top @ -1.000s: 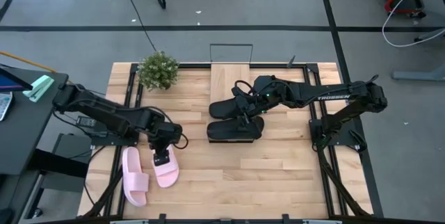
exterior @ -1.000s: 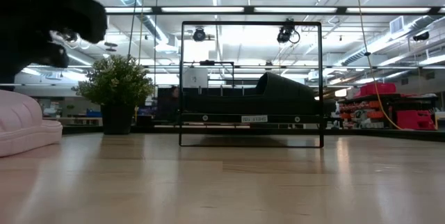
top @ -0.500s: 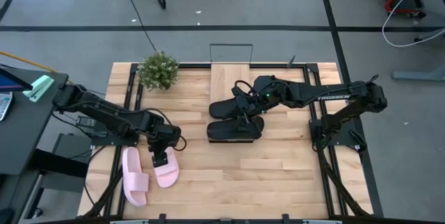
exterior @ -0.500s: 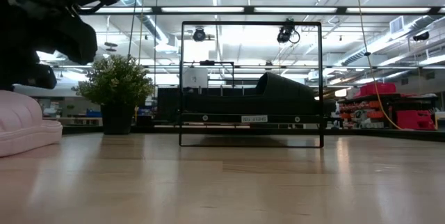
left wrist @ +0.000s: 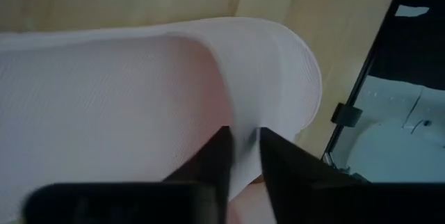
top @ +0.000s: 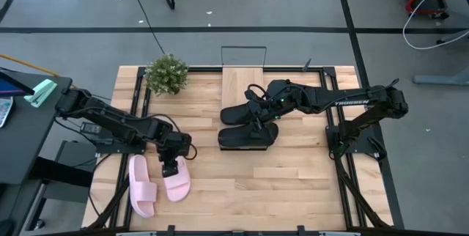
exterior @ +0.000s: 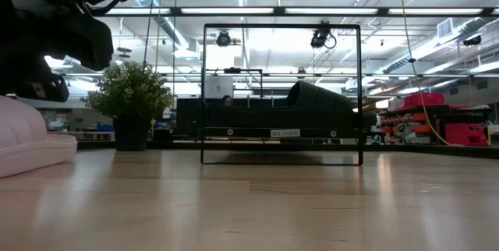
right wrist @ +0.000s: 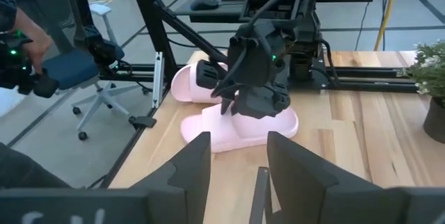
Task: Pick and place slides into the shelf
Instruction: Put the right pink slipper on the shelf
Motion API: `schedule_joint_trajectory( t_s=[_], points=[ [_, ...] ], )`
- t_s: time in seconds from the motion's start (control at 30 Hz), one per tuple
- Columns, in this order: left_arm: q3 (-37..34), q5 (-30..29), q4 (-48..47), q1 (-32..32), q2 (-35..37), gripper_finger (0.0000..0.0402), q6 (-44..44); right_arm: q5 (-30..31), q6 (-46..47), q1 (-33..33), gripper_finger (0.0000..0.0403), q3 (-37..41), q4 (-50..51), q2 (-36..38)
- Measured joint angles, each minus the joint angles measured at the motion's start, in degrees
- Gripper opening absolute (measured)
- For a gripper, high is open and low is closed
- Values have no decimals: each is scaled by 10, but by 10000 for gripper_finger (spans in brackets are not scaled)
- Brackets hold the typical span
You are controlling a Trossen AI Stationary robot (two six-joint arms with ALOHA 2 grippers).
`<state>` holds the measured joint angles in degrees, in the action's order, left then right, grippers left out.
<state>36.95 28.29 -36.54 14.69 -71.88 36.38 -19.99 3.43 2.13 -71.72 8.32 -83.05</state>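
Observation:
Two pale pink slides lie near the table's front left: one (top: 141,186) lies free, sole down, and the other (top: 178,183) is under my left gripper (top: 170,168), which is closing on its strap. Two black slides (top: 244,111) (top: 248,138) lie sole down side by side on the shelf in the middle of the table. My right gripper (top: 258,123) hovers over them with its fingers open (right wrist: 243,165). The shelf board (top: 243,83) with its black wire frame (exterior: 281,87) stands under the black slides. My left gripper is closing on the edge of the pink slide's wide strap (left wrist: 243,116) with its two fingers (left wrist: 220,156), coming from above and pointing down. In the low view the slide (exterior: 31,138) rests with its sole on the table.
A small potted plant (top: 166,74) stands at the far left of the table, left of the shelf. Black frame rails (top: 333,130) run along both table sides. Bare wood lies open between the pink slides and the black slides. A person's arm (right wrist: 24,33) shows beyond the table.
My left gripper has come down and slightly toward the near edge onto the pink slide. The slide has shifted a little toward the table's right. My right arm has kept still.

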Motion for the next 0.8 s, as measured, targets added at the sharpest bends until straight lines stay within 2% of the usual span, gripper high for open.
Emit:
schedule_joint_trajectory(
  t_s=[0.1, 0.13, 0.47, 0.67, 0.8],
  points=[
    [0, 2, 2, 5, 0, 20, -6, 1, 0, 0, 148, 0, 0, 0],
    [0, 4, 2, 7, 0, 14, -7, 1, 0, 0, 148, 0, 0, 0],
    [11, 49, -13, 17, 0, 9, 9, 1, -1, 0, 148, 0, 0, 0],
    [95, 43, -98, 22, 0, 7, -18, 0, 9, 3, 148, 0, 4, 0],
    [194, -5, -218, 30, 0, 7, -63, -1, 43, 16, 148, 0, 4, 1]
  ],
)
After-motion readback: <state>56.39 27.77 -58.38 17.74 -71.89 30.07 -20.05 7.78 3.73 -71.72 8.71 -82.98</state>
